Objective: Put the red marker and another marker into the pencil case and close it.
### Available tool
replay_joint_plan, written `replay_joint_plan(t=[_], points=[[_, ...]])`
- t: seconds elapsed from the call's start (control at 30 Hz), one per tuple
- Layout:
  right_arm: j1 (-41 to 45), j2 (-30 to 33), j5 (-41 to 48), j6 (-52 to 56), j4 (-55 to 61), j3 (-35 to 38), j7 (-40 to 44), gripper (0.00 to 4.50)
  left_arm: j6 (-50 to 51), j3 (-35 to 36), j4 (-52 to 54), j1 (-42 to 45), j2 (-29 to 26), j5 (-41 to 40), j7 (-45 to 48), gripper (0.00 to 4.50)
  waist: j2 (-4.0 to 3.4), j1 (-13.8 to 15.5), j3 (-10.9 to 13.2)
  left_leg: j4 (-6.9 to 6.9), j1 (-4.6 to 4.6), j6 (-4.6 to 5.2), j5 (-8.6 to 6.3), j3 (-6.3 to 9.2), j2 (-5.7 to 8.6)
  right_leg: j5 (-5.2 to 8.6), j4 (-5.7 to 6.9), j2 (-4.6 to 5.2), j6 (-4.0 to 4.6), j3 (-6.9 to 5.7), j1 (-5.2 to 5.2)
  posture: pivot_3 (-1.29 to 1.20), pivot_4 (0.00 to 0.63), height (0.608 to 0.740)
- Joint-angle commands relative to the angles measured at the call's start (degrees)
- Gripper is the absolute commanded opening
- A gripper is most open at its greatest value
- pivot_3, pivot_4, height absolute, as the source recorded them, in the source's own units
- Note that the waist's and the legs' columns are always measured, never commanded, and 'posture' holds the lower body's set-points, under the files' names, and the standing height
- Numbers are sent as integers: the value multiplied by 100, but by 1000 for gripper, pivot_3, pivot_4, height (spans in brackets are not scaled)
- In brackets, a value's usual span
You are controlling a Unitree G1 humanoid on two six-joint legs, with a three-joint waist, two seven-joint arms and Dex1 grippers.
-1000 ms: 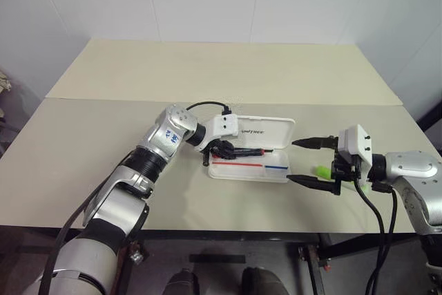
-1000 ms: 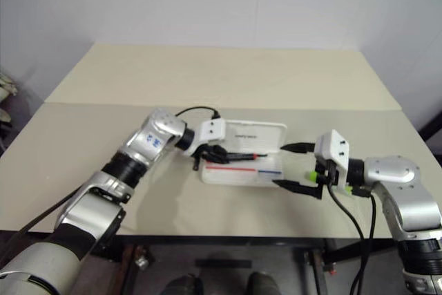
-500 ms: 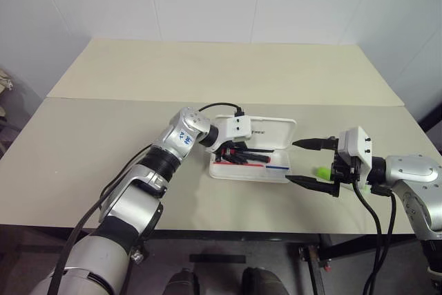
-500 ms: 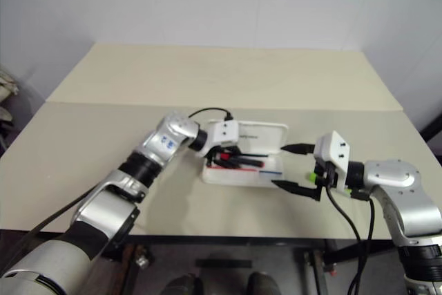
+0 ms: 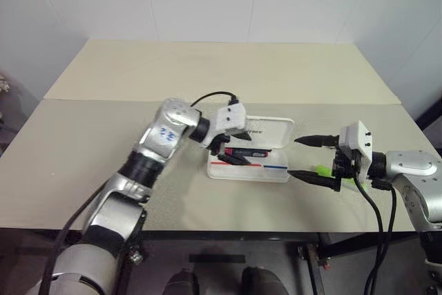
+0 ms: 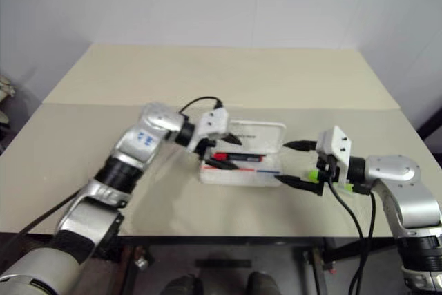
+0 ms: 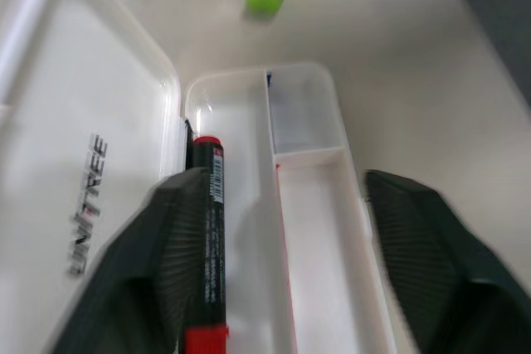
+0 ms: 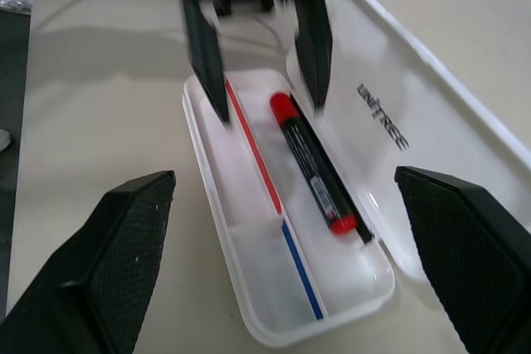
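A: Both markers are in, a black one beside the red one along the hinge. The short chunky red marker with the dark barrel (image 8: 314,163) lies loose in the flat white hard-shell pencil case (image 5: 280,171), long axis along the case, just beside the hinge side under the upright lid. The left gripper (image 6: 219,152) hovers directly above it, black fingers (image 7: 177,238) spread apart, nothing between them.

B: And the green one?

A: The short light-green highlighter-style marker (image 5: 322,169) lies on the beige table (image 5: 207,81) beneath and behind the spread fingers of the right gripper (image 5: 302,157). Those fingers are wide apart and I can't see them touching it. From the left gripper it lies well past the far end of the case, so the right arm is clearly the nearer one.

B: Axis of the green one?

A: The left wrist view shows it roughly in line with the case's length. I can't tell how that sits against the right fingers.

B: Right arm pose?

A: Low over the table, pointing toward the case's short end, fingertips just short of its wall. I'd judge it draws back next, still open.
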State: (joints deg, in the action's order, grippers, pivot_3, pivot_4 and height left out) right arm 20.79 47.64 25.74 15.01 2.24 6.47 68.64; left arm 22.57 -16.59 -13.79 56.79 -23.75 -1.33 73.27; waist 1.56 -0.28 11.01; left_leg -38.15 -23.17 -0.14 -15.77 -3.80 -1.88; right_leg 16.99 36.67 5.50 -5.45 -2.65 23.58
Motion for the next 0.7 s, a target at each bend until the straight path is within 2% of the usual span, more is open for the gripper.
replay_joint_plan(t=[0.03, 0.17, 0.3, 0.5, 0.7], points=[[255, 291, -175, -176, -498, 31, 273, 4500, -75, 714, 952, -418, -540, -822, 448, 4458, -4, 8, 1, 1, 4, 0, 0, 1, 0, 0, 1, 0, 0, 3, -1, 0, 150, 740], [519, 358, -391, -344, -1138, -59, 462, 4500, -361, 1500, 1173, -823, -870, -1553, 534, 4458, -4, 25, 2, -4, 4, 3, 1, 1, 1, 0, 1, 5, 0, 4, -4, 0, 150, 740], [698, 458, -592, -521, -1703, -183, 758, 4500, -425, 1971, 1170, -1257, -1575, -1969, 983, 4458, -4, 16, 2, -8, 3, 6, 3, 0, 4, -2, 0, 5, -3, 1, -8, 0, 150, 740], [861, 606, -879, -746, -2288, -314, 1124, 4500, -461, 2243, 1141, -1549, -2189, -2319, 1237, 4458, -5, 11, 2, -1, 2, 7, 2, -6, 3, -3, -11, 5, -4, 0, -7, 0, 150, 740], [926, 888, -1394, -1035, -2852, -543, 1331, 4500, -648, 2262, 1078, -1633, -2367, -2325, 1147, 4458, -5, 16, 2, -1, 1, 7, 2, -12, 6, -3, -11, 6, -4, 0, -8, 0, 150, 740]])
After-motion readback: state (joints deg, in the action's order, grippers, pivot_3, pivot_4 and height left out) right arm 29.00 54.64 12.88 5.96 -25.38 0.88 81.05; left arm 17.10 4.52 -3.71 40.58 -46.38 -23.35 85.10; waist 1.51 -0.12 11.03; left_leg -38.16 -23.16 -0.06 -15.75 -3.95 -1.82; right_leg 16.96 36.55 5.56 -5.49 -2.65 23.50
